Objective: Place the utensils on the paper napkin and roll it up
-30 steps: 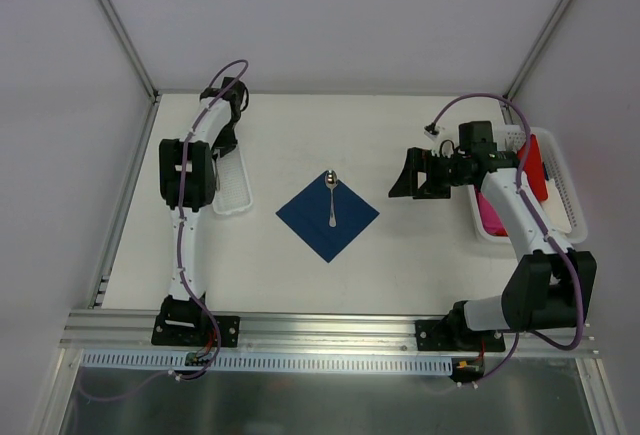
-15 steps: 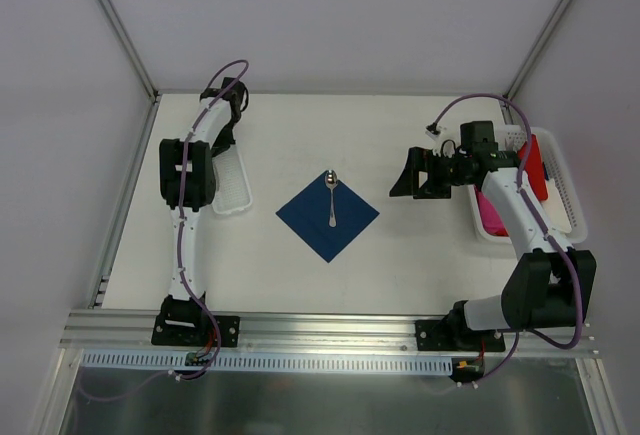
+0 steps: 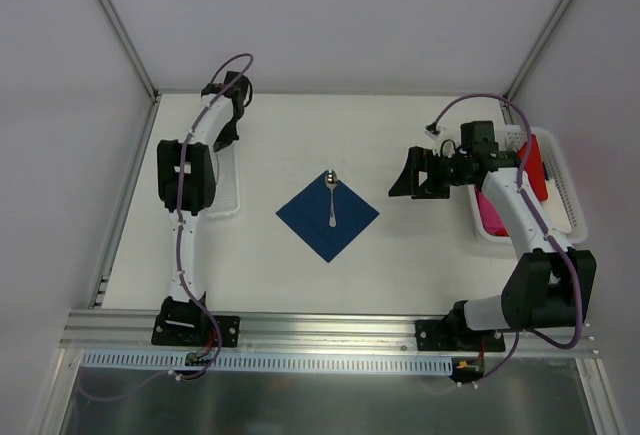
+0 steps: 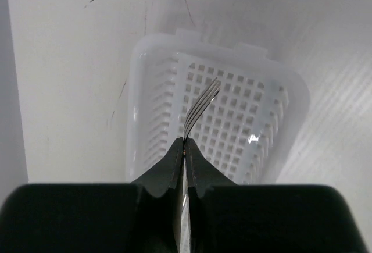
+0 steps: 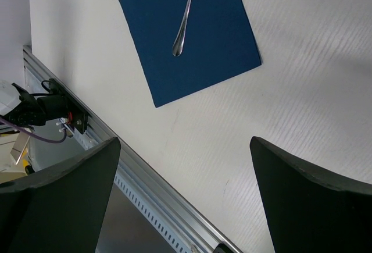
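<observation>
Spoon [image 3: 332, 200] lies on the napkin [image 3: 310, 217] at the middle of the table [image 3: 420, 255], well apart from both arms. In the top view the napkin sits turned like a diamond, one corner toward the arm bases and one toward the far wall, and the spoon's long axis runs along that near-far diagonal. Its bowl is at the far corner, at or just over the napkin's edge, and its thin handle points back toward the bases, ending near the sheet's centre. The right wrist view shows the same handle lying flat on the dark blue sheet, with the bowl cut off by the top edge of that view. The left gripper [image 4: 184, 148] is over the white tray [image 4: 151, 90] at the far left of the table, and its fingers are pinched tight on a fork [image 4: 200, 104]. Only the tines and a short piece of neck show past the fingertips. They point away from the gripper, over the tray's gridded floor and slightly to the right in the wrist view. Whether the fork touches the tray cannot be told. The right gripper [image 3: 405, 177] hangs to the right of the napkin with its jaws spread wide and nothing between them, facing the napkin. Behind it, the basket [image 3: 562, 170] at the right edge holds a red piece [image 3: 532, 170] and a pink piece [image 3: 492, 213].
</observation>
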`<act>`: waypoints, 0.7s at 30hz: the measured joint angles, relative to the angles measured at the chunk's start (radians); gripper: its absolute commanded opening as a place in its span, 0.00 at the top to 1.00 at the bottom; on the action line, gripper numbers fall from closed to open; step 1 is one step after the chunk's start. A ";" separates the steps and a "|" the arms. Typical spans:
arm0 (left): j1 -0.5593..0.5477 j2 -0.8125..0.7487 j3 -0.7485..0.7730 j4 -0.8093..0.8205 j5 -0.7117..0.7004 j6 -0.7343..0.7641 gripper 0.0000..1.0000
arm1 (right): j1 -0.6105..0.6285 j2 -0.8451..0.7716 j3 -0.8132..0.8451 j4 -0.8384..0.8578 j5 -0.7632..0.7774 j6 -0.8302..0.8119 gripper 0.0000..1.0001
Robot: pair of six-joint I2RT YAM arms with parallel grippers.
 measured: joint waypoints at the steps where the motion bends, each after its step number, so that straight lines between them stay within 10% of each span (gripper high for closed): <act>1: -0.001 -0.031 -0.013 -0.002 0.013 0.000 1.00 | 0.000 0.000 0.000 0.000 -0.008 0.000 0.01; 8: -0.006 -0.395 -0.149 0.055 0.251 -0.026 1.00 | 0.002 0.001 0.003 0.013 -0.060 0.021 0.13; 16: -0.027 -1.064 -0.829 0.625 0.741 -0.306 1.00 | 0.068 0.000 0.027 0.188 -0.051 0.174 0.26; 21: -0.119 -1.149 -1.160 1.001 0.868 -0.541 1.00 | 0.228 0.000 0.088 0.286 0.002 0.246 0.27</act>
